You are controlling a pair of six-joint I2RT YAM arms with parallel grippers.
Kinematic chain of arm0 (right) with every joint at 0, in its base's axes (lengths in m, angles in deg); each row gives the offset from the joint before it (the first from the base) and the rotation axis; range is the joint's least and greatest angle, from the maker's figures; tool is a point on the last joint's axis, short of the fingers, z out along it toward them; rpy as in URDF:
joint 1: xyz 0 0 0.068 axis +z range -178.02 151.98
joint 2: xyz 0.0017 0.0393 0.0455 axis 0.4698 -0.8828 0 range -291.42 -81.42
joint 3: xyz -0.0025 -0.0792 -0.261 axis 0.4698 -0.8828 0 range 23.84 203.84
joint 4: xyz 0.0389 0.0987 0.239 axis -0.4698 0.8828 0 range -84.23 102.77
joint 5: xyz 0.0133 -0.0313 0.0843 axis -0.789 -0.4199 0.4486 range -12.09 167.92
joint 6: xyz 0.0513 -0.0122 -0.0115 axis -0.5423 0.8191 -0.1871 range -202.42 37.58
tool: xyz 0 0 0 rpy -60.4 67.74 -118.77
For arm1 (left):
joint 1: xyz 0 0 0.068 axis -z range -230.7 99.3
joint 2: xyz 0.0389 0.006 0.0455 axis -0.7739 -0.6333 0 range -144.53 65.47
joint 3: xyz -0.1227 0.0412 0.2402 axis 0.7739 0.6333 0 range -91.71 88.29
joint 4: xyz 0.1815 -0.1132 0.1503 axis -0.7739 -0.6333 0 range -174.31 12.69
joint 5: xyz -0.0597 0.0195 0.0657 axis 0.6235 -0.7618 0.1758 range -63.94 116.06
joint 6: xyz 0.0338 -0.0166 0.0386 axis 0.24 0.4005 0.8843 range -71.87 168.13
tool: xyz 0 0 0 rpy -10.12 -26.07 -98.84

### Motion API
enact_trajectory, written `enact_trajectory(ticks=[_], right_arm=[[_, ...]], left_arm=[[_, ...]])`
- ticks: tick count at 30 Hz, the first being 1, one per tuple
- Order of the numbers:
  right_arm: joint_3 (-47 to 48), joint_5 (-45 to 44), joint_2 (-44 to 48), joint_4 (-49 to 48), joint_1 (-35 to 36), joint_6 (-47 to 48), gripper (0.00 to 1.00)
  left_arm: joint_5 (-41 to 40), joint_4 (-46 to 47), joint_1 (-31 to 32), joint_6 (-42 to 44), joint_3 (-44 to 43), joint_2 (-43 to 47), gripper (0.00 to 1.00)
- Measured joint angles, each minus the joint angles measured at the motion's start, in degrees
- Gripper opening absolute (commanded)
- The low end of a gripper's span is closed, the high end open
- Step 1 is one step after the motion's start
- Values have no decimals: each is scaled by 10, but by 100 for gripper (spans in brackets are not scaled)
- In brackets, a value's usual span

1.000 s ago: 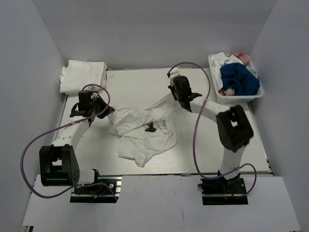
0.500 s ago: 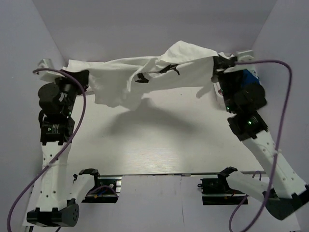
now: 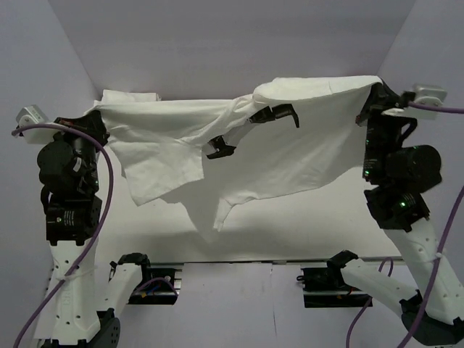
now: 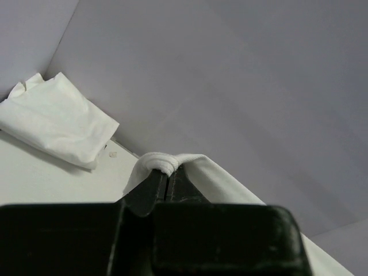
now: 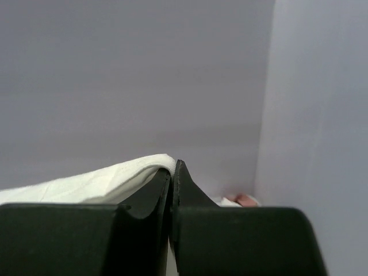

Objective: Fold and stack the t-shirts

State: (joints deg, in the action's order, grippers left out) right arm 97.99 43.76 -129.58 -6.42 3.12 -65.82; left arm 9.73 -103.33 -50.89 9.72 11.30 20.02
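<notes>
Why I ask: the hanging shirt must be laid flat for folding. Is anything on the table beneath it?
Nothing visible. The t-shirt hangs spread between the left gripper and right gripper; the table showing below it is bare, though the cloth hides the rest. The folded shirt sits in the far-left corner.

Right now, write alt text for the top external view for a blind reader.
The left gripper and right gripper, both raised, hold a white t-shirt with a black print stretched wide above the table. A folded shirt lies at the far left corner.
</notes>
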Motion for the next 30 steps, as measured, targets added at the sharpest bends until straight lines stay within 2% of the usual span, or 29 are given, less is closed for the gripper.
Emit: enact_trajectory(ticks=[5,9,10,11,12,13,14,16,17,18,19,20,23,28,30], right_arm=[[-30,-77,-91,-13,-14,-15,0],[-90,-76,-205,23,-43,-100,0],[-103,-68,-240,38,-52,-125,0],[-117,-51,-278,54,-62,-152,0],[-130,-33,-317,69,-71,-173,5],[-141,-17,-358,86,-81,-191,15],[-144,-7,-393,103,-87,-203,26],[-134,8,-468,155,-97,-231,32],[-117,9,-497,184,-101,-241,47],[-91,9,-529,214,-103,-253,86],[-69,9,-549,232,-105,-263,90],[-48,9,-562,247,-106,-265,90],[-16,11,-560,260,-107,-278,90],[-16,32,-521,269,-107,-326,90],[-43,49,-490,266,-107,-344,90]], left_arm=[[30,17,-5,0,13,-64,0],[82,40,-8,-3,60,-199,0],[96,46,-8,-3,76,-242,4],[107,47,-8,-4,93,-288,12],[118,44,-8,-5,108,-332,21],[129,37,-8,-2,119,-377,32],[141,24,-8,0,123,-422,33],[157,0,-8,3,118,-500,36],[162,-19,-8,6,109,-529,38],[166,-33,-8,11,98,-549,39],[169,-41,-7,13,90,-558,41],[174,-43,-6,17,84,-560,45],[197,-34,-3,25,83,-528,47],[232,5,2,28,170,-416,50],[246,13,9,31,223,-374,80]])
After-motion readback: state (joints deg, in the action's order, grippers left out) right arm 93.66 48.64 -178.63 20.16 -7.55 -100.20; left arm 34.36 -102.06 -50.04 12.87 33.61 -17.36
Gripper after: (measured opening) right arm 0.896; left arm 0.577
